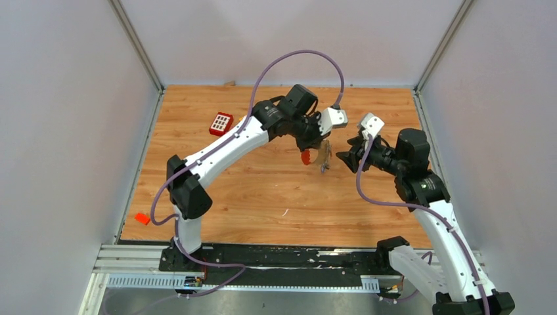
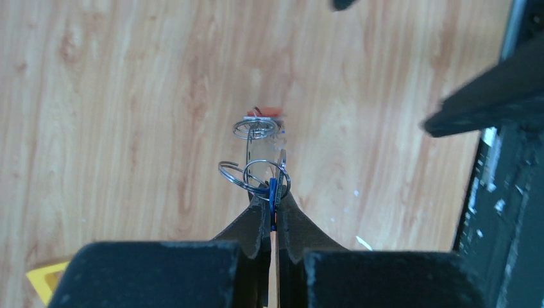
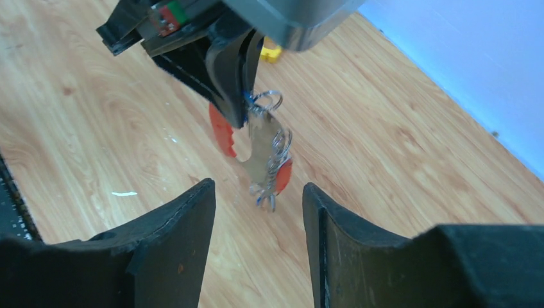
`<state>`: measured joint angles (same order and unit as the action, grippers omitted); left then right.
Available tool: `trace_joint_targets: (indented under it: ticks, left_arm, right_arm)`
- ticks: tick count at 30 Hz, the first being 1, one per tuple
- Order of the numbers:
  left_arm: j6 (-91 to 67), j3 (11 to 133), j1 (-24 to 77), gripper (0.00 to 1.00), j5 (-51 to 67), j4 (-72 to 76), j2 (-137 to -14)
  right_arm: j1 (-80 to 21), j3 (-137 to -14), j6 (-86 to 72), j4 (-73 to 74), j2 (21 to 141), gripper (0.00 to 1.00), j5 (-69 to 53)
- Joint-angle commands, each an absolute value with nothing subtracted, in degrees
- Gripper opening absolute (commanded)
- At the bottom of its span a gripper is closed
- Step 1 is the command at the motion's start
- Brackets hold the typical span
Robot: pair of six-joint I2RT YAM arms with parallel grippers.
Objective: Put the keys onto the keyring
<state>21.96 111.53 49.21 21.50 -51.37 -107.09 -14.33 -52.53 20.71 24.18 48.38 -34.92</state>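
My left gripper hangs above the middle of the table, shut on the top of the keyring. In the left wrist view a blue piece and metal split rings sit at the closed fingertips. From there the grey strap hangs down with the red curved clip beside it. A red-headed key and small key tips dangle at the strap's lower end. My right gripper is open just to the right of the hanging bundle. In its own view the open right gripper holds nothing, and the bundle hangs just beyond its fingertips.
A red square block with white buttons lies at the back left. Near the left front edge of the table is a small red block. A yellow toy piece lies behind the left gripper. The black base rail runs along the near edge.
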Motion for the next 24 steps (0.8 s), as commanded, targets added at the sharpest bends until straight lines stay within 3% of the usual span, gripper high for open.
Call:
trace_joint_targets:
  ticks: [1, 10, 24]
  left_arm:
    - [20.81, 117.11, 48.35, 0.0, 19.56, -46.61, -109.47]
    - [21.59, 92.74, 49.34, 0.0, 25.12, -39.58, -109.96]
    - [20.71, 80.04, 52.83, 0.0, 30.06, -40.28, -112.87]
  right_arm:
    - [-12.54, -54.63, 20.23, 26.68, 46.08, 0.53, -27.58]
    - [-10.31, -52.16, 20.25, 24.58, 43.6, 0.57, -24.63]
    - [-8.36, -50.45, 21.09, 24.6, 43.8, 0.58, -28.43]
